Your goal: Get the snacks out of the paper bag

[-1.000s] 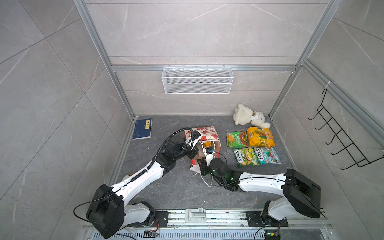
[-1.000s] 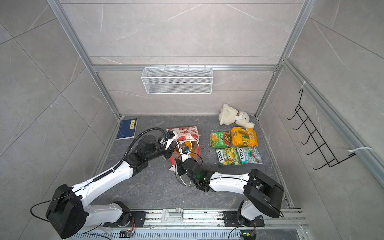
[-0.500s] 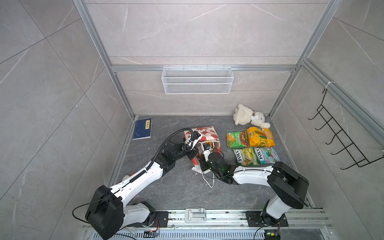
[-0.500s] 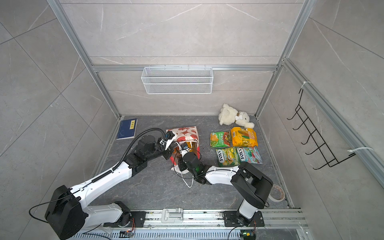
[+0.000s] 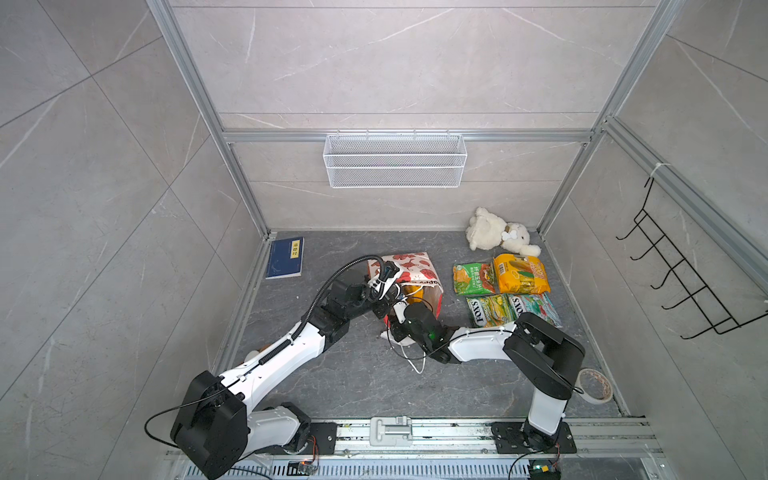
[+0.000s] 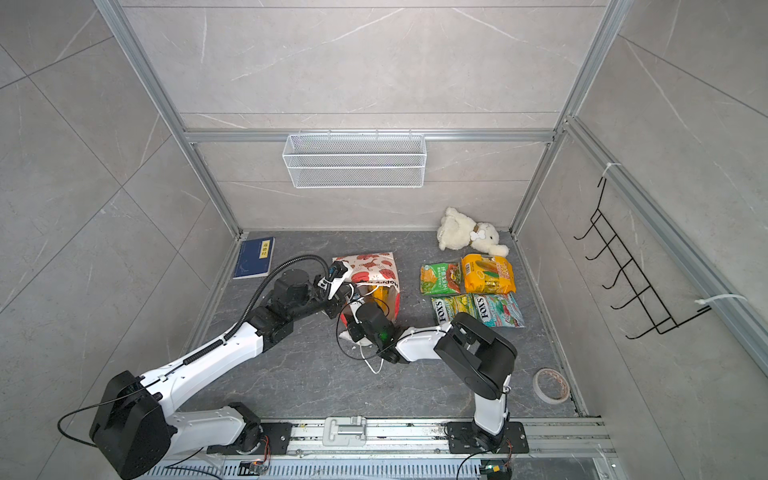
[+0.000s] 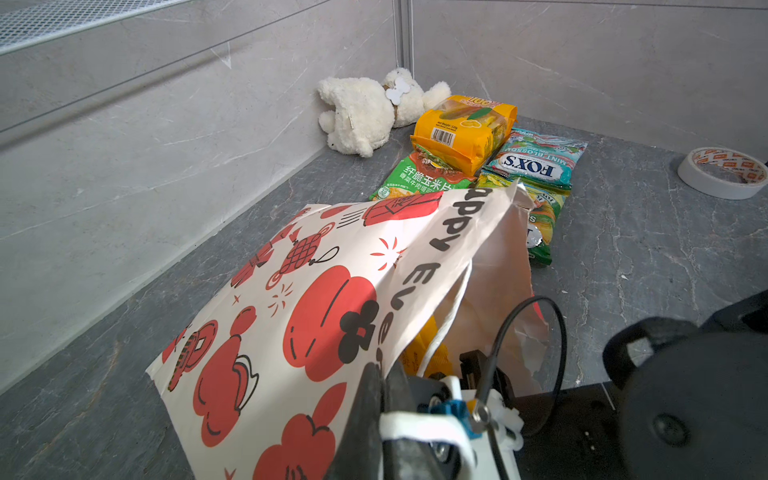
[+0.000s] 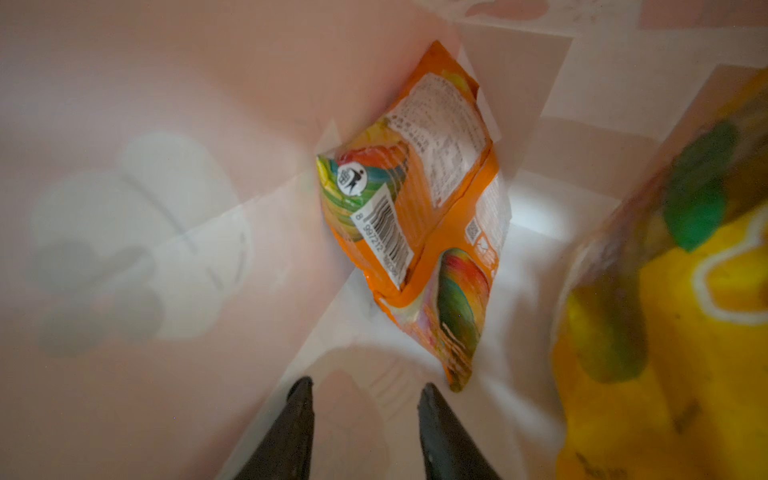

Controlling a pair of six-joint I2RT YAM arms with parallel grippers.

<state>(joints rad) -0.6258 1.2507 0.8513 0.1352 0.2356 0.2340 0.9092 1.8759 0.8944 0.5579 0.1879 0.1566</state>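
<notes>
The left gripper (image 7: pixel 384 372) is pinched shut on the rim of the paper bag (image 5: pixel 409 268), holding its mouth open. Inside, the right gripper (image 8: pixel 365 392) is spread and empty, apparently reaching for a fifth snack: the orange packet (image 8: pixel 424 199) lies just ahead at the bag's bottom, and a yellow packet (image 8: pixel 685 332) sits beside the jaws. The next move calls for advancing and closing on a crinkly edge. Four snacks (image 5: pixel 505 286) lie out on the desk, right of the bag.

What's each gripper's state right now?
Left gripper: closed on the bag rim.
Right gripper: open, empty, inside the bag.
</notes>
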